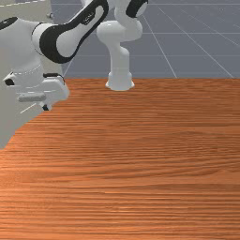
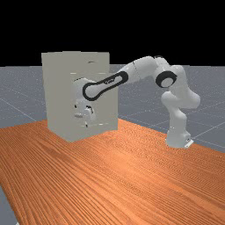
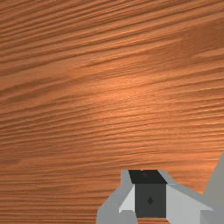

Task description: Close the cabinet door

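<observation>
Far view: cabinet (image 2: 57, 96) stands at the table's (image 2: 123, 189) far corner, front turned toward my arm (image 2: 140, 68). Its door (image 2: 102, 110) looks close to flush, partly hidden behind my forearm and wrist. Jaws low, beside that front; contact unclear. Open or closed, cannot tell. Estimate: most of the swing done. Left, if anything: a last small push home, then backing off. Full closure unconfirmed.
</observation>
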Available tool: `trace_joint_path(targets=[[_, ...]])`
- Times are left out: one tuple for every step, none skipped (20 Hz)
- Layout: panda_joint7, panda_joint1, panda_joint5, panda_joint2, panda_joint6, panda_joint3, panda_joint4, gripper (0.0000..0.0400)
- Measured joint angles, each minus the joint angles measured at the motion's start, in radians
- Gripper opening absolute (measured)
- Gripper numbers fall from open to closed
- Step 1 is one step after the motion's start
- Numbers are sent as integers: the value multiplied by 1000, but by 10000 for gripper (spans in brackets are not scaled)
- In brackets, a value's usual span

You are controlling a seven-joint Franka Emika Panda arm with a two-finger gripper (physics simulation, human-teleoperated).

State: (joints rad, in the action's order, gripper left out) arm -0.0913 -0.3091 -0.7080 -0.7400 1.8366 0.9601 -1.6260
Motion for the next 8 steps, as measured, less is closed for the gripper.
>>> trace_joint_path(targets=[[15,3,-25,-13,-40,11,18,0],[44,11,-58,-22,-74,17,31,0],[109,19,-117,-18,-66,12,26,0],[159,-1,-163,0,-31,25,-15,0],[198,-80,-203,52,61,75,-135,0],[226,-139,-239,96,121,121,-217,0],[241,-167,-253,124,140,159,-266,0],[251,-175,-240,148,107,194,-288,0]])
